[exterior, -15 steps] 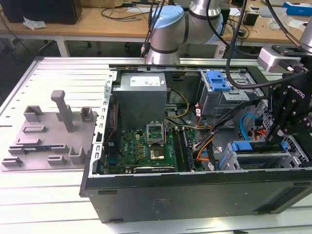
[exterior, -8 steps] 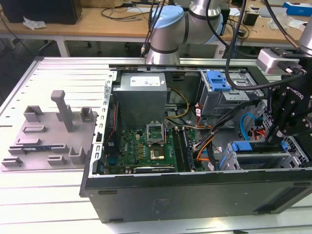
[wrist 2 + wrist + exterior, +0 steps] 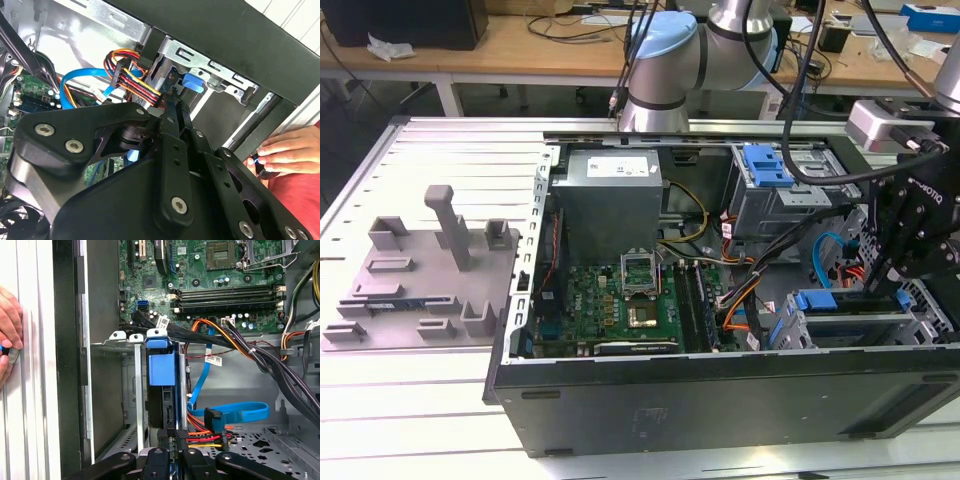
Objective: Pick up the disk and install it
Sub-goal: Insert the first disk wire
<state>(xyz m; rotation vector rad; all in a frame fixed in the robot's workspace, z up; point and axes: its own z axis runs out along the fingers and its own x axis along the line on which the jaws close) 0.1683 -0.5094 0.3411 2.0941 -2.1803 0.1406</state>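
Observation:
The disk [image 3: 161,371], edged by its blue carrier bracket, stands on edge in a slot of the silver drive cage [image 3: 116,340] at the front corner of the open computer case. My gripper [image 3: 173,441] sits at the disk's outer end, its two black fingers [image 3: 183,436] drawn close on either side of that edge. In the exterior view the gripper [image 3: 892,288] hangs over the cage at that view's right, with the disk [image 3: 828,301] beneath it. In the second wrist view the gripper [image 3: 176,109] points at the blue bracket end [image 3: 193,83] in the cage.
Orange, red and black power leads [image 3: 207,439] and a blue data cable [image 3: 235,414] lie right beside the slot. The green motherboard [image 3: 615,300] and grey power-supply box [image 3: 610,195] fill the case. A person's hand [image 3: 9,330] rests outside the case wall. A grey fixture [image 3: 420,270] lies on the table.

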